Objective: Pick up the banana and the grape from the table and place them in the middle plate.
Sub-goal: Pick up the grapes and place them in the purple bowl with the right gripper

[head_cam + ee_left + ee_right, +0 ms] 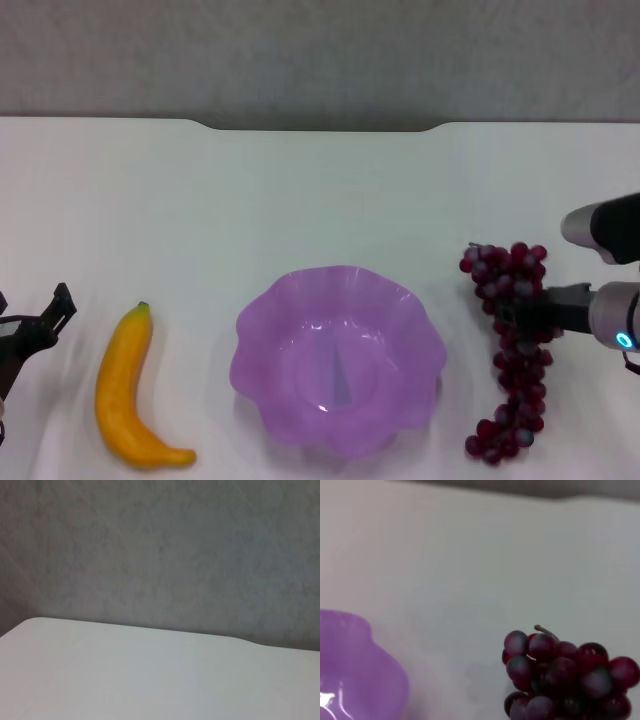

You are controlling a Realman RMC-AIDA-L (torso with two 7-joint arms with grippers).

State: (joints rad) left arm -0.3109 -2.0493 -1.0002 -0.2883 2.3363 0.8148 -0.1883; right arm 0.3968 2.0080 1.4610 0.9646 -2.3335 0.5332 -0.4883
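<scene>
The middle plate [338, 358], a translucent purple dish with a scalloped rim, sits on the white worktop [300, 200] with nothing in it; the banana [130, 390], smooth and orange-yellow, lies to its left, apart from it; the grape [510, 350], a long bunch of glossy dark red berries, lies to its right; the right pincer [520, 312] reaches across the bunch's middle, whether gripping I cannot tell; the left pincer [45, 320] hangs spread and empty, left of the banana.
</scene>
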